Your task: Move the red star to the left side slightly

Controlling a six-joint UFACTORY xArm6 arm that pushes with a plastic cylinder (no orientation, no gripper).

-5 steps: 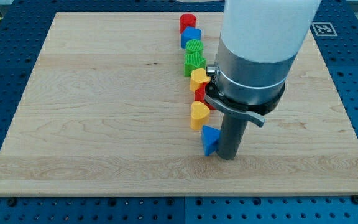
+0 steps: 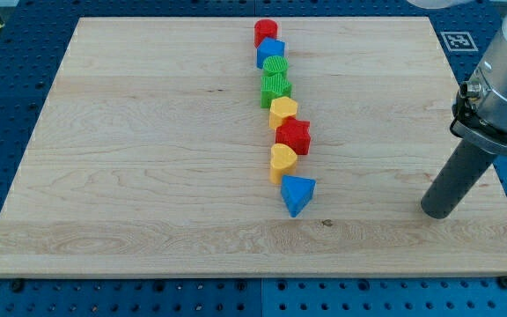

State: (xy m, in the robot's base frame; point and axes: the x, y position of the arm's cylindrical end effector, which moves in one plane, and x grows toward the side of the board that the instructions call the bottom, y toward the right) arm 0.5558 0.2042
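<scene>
The red star (image 2: 295, 136) lies near the board's middle, in a column of blocks that runs from the view's top downward. It touches a yellow block (image 2: 282, 112) above it and a yellow heart (image 2: 282, 162) below it. My tip (image 2: 437, 212) rests on the board far to the view's right of the star and a little lower, touching no block.
The column holds, from the top, a red block (image 2: 266, 32), a blue block (image 2: 271, 53), a green round block (image 2: 275, 67) and a green block (image 2: 275, 89). A blue triangle (image 2: 297, 195) ends it. The wooden board (image 2: 148, 158) sits on a blue perforated table.
My tip has moved from just right of the blue triangle far to the view's right. The red star, half hidden before, now shows fully. The blue triangle has shifted and turned slightly; the other blocks have not moved.
</scene>
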